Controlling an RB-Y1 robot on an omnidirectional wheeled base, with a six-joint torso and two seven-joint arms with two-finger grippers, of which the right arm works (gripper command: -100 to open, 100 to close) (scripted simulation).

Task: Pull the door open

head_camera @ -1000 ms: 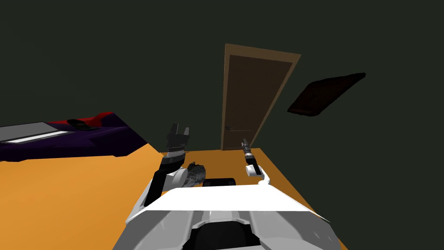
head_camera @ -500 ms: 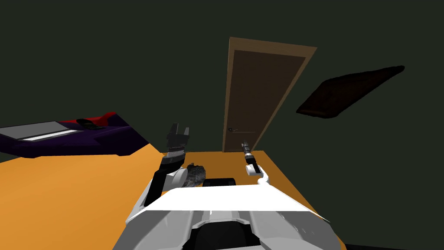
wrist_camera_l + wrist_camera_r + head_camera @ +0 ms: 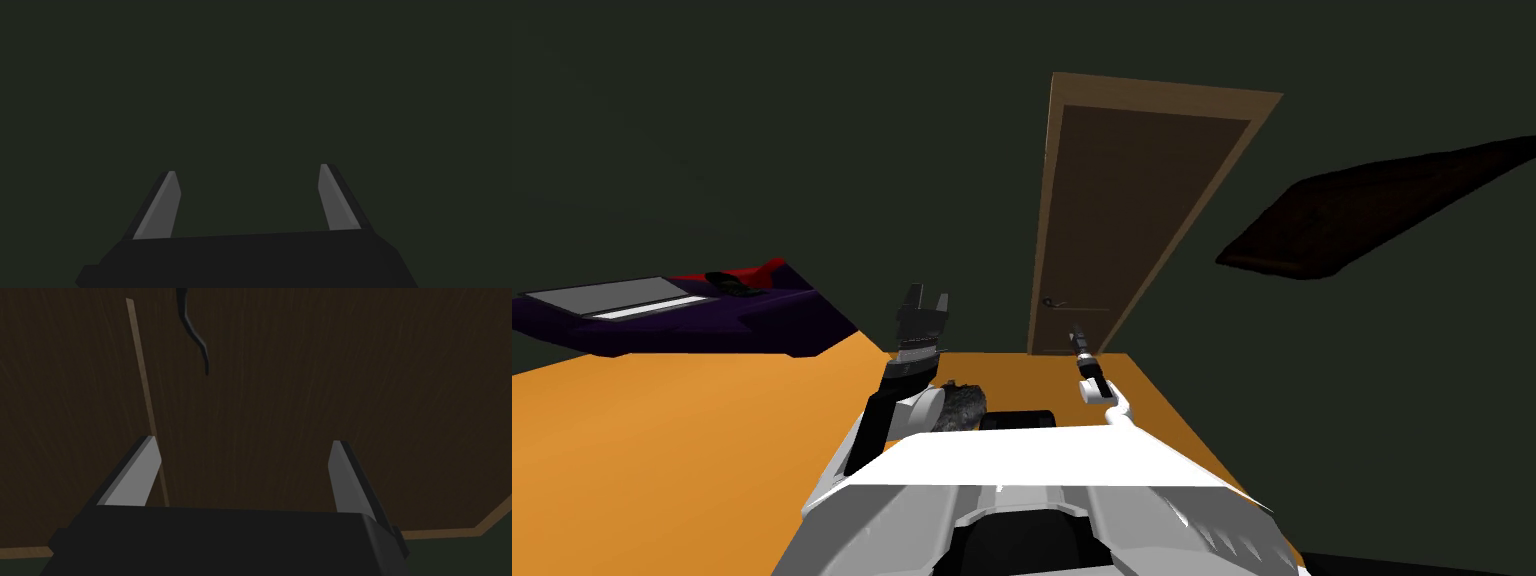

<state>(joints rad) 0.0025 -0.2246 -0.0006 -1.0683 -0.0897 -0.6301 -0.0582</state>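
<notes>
Left gripper [image 3: 924, 303] is raised above the orange floor [image 3: 692, 430], fingers spread and empty. Right gripper [image 3: 245, 444], blades also apart and holding nothing, faces the dark brown door [image 3: 310, 388], clear of its black lever handle [image 3: 193, 332]. The door sits shut in its paler frame [image 3: 1045, 220].

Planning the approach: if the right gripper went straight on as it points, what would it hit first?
The right gripper would likely meet the door panel, not the handle, which lies off its line. Distance unclear.
</notes>
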